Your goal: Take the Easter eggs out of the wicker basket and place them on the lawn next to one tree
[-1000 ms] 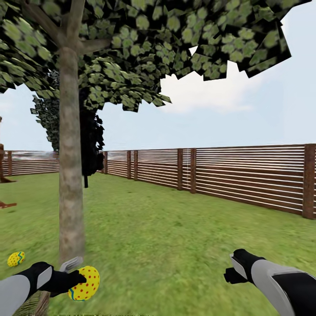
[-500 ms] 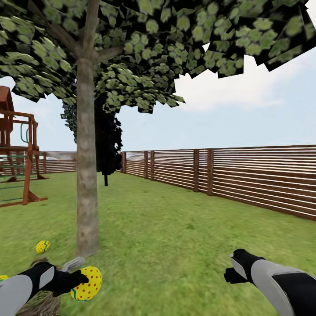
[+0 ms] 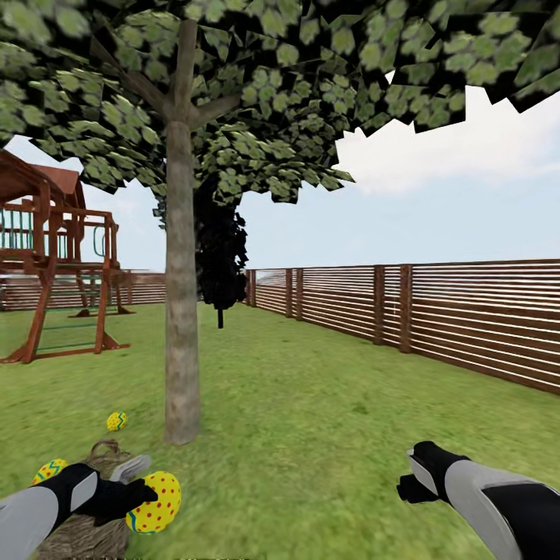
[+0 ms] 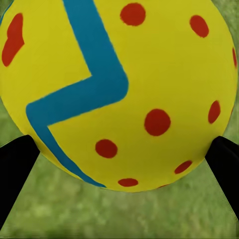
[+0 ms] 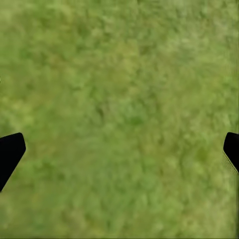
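From the head camera, the left gripper [image 3: 144, 498] is clamping a spotted egg [image 3: 154, 502] at about 7 o'clock, above the lawn [image 3: 311, 435]. The basket [image 3: 93, 521] is sitting just behind and under that arm, at 7 to 8 o'clock. A second egg [image 3: 117, 421] is lying on the grass near the foot of the tree [image 3: 181, 311], at the trunk's 8 o'clock. A third egg [image 3: 49, 470] is peeking out beside the basket; I cannot tell whether it is resting in it or on the grass behind. The right gripper [image 3: 404, 486] is hanging at 4 o'clock with nothing in it.

The left wrist camera is looking straight at the held egg [image 4: 117, 89], with a dark fingertip [image 4: 15, 169] pressing on each flank and grass beneath.

In the right wrist camera the fingertips [image 5: 10, 154] are standing wide apart over bare grass.

So I judge one egg still to be collected, one in hand awaiting release, and one to be settled.
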